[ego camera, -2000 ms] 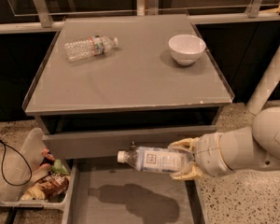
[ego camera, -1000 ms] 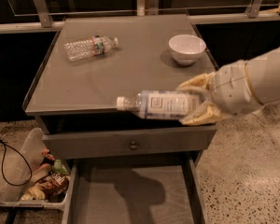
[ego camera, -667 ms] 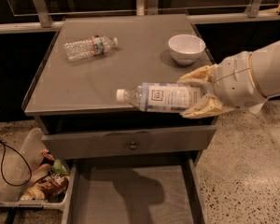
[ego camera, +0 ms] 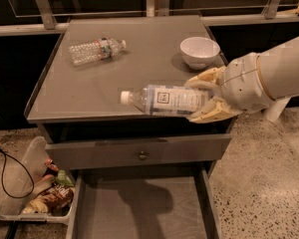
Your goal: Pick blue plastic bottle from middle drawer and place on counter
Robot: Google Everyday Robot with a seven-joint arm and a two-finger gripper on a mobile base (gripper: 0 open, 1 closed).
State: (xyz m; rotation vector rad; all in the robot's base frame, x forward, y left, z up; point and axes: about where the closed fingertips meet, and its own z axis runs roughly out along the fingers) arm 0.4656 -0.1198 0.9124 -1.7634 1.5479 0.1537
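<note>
The blue plastic bottle (ego camera: pixel 164 99), pale blue with a white cap and a white label with a dark square mark, lies sideways in my gripper (ego camera: pixel 205 97), cap pointing left. The gripper's tan fingers (ego camera: pixel 209 112) are shut on the bottle's base end and hold it over the front right part of the counter (ego camera: pixel 89 91). The bottle does not touch the counter top. The middle drawer (ego camera: pixel 139 208) stands pulled out below, its grey floor bare.
A clear ribbed water bottle (ego camera: pixel 96 50) lies at the counter's back left. A white bowl (ego camera: pixel 200 51) stands at the back right, just behind my gripper. A closed drawer front with a small knob (ego camera: pixel 142 155) sits under the counter. A tray of snacks (ego camera: pixel 37 195) lies on the floor at left.
My gripper has lifted the blue bottle from the level of the open drawer up over the counter's front right part. The drawer stays open.
</note>
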